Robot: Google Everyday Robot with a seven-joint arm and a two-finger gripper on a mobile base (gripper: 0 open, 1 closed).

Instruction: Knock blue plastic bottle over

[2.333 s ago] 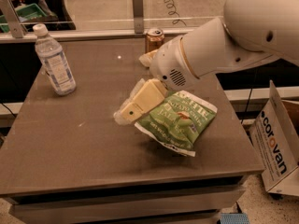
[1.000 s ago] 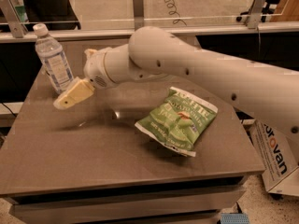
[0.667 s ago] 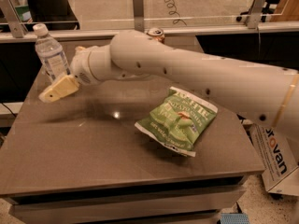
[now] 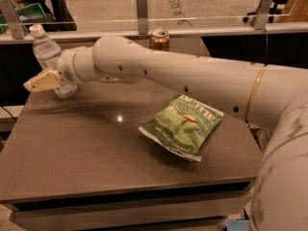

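Note:
The blue plastic bottle (image 4: pixel 47 50), clear with a white cap, stands at the table's far left corner and leans with its top to the left. My gripper (image 4: pixel 32 84) is still wide open, its cream fingers starting to close. It sits right in front of the bottle's lower half, touching or nearly touching it and hiding part of it. My white arm (image 4: pixel 183 76) stretches across the table from the right.
A green chip bag (image 4: pixel 183 126) lies right of the middle of the dark table (image 4: pixel 91 148). A tan drink can (image 4: pixel 159 38) stands at the back edge behind my arm. A glass partition with metal posts (image 4: pixel 141 8) runs behind the table.
My gripper has swept from the chip bag leftward across the table to the bottle. The bottle still leans to the left.

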